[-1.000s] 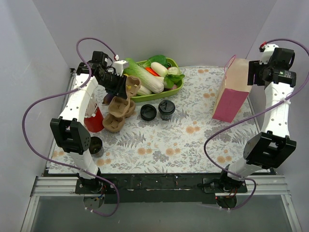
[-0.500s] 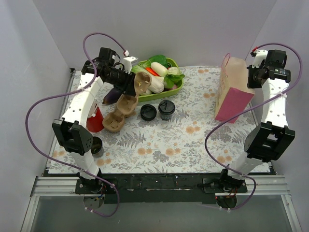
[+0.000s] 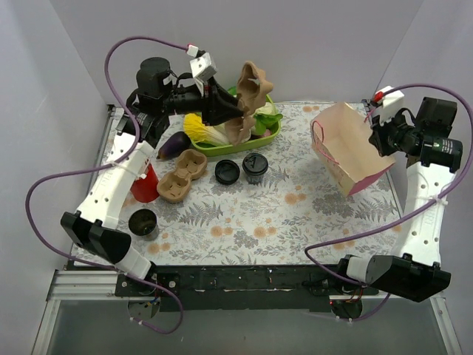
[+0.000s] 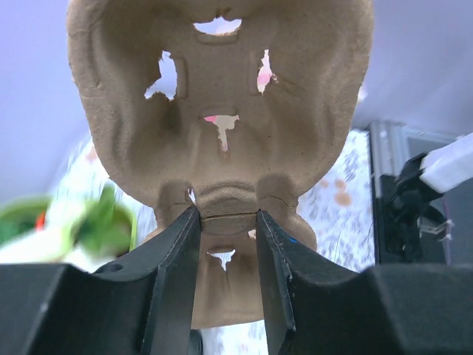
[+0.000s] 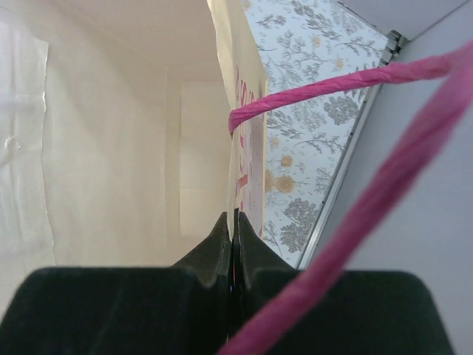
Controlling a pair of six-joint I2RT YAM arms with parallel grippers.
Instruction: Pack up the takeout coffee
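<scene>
Your flowered table (image 3: 251, 222) has the coffee cup (image 3: 255, 168) standing lidded near its middle, apart from both arms. Your left gripper (image 4: 228, 222) has its jaws narrowed onto the cardboard carrier (image 4: 222, 111), held in the air above the green tray (image 3: 267, 137). Your right gripper (image 5: 233, 222) is pinched tight on the wall of the paper bag (image 5: 111, 148), which is tilted with its mouth turned toward the middle.

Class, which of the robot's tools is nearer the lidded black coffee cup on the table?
Left. The left tool, holding a cardboard carrier, hangs just behind the cup; the right tool, pinching the bag, is far to its right.
</scene>
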